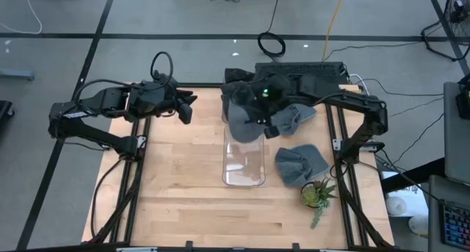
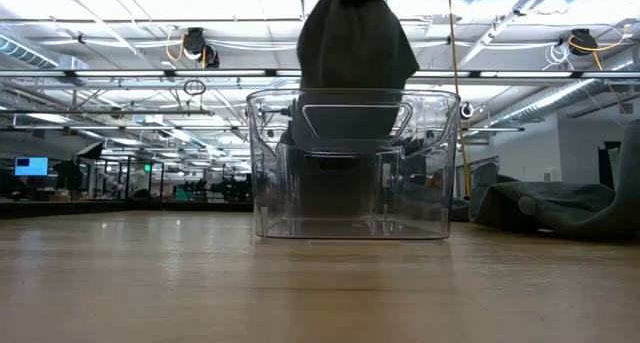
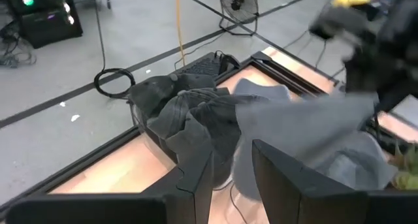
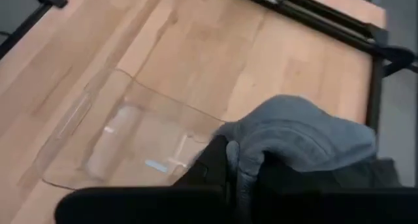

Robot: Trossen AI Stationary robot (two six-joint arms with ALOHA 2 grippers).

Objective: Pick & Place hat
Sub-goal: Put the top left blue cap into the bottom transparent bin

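Hat — a grey baseball cap (image 1: 244, 118) — hangs clamped in the right gripper (image 1: 262, 120) above the clear plastic bin (image 1: 243, 164); next, lower and release — left gripper (image 1: 184, 109) waits, fingers slightly apart.

Even overhead light from rows of ceiling tubes (image 2: 120, 38), seen along the twelve o'clock edge of the low view, leaves the counter (image 1: 183, 200) bright from above with only soft, short shadows. The clear bin (image 2: 350, 163) catches pale glints on its walls, and small white reflections dot the grey floor (image 1: 183, 17) toward twelve o'clock in the high view. In the left wrist view the other arm (image 3: 372, 28) at two o'clock is smeared with motion blur, and in the right wrist view the grey hat (image 4: 300, 136) at five o'clock looks soft and out of focus.
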